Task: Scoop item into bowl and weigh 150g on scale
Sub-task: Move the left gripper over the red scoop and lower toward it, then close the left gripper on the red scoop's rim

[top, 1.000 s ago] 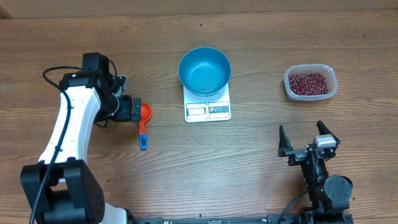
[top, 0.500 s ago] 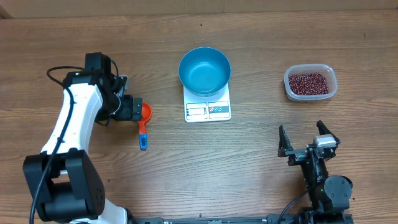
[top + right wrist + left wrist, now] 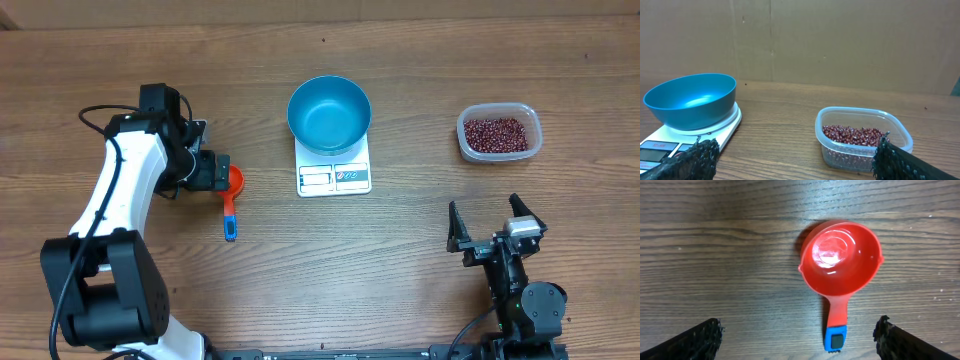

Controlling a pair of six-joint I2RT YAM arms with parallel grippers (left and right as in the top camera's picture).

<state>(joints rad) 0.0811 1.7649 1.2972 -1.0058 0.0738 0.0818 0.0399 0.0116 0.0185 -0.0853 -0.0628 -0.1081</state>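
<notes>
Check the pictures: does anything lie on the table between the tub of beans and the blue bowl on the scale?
Nothing visible does. Only bare wooden table separates the beans in their clear tub from the bowl on the scale.

You have swung the left arm (image 3: 128,190) slightly rightward. Its pincer (image 3: 222,172) now sits a touch closer over the red scoop (image 3: 233,186).

Bowl (image 3: 329,113) teal blue, plain. Scale (image 3: 334,176) white, grey display. Beans (image 3: 493,134) dark red-brown, in clear tub (image 3: 533,143). Scoop (image 3: 840,260) glossy red, handle tip blue. Bench (image 3: 400,250) brown, streaked wood grain.
</notes>
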